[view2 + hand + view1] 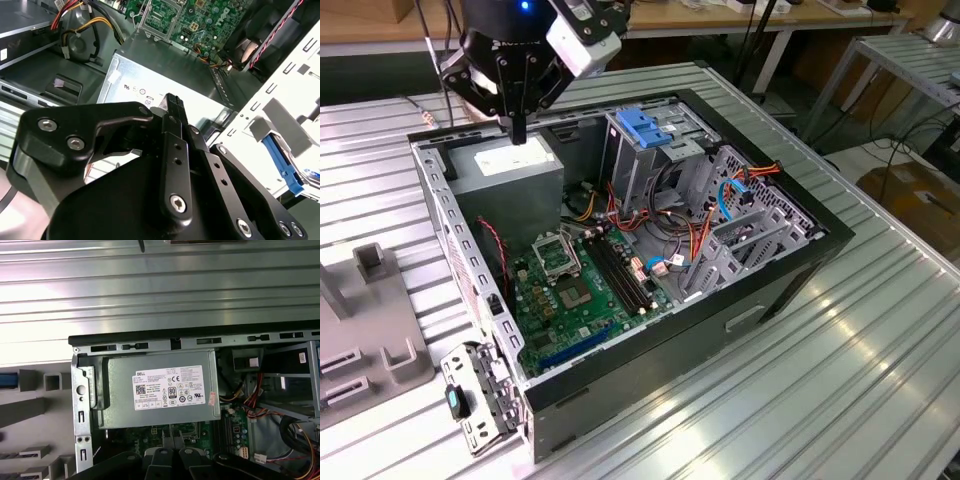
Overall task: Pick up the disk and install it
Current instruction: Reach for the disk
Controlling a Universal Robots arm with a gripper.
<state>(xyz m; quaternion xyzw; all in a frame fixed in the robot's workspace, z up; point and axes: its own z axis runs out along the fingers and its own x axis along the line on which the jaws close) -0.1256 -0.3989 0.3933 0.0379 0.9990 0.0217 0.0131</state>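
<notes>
gripper: gripper hangs over the power supply of the open PC case; contact can't be told
fingers: fingers closed on nothing
disk: not gripped; blue-edged part in the grey fixture outside the case may be it, can't confirm
risk: descent here hits the power supply; loose cables near the drive cage could snag an install

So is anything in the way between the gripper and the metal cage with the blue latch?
Nothing visible. The gripper hangs over the grey power-supply box; the cage stands beside it, open air between.
</notes>
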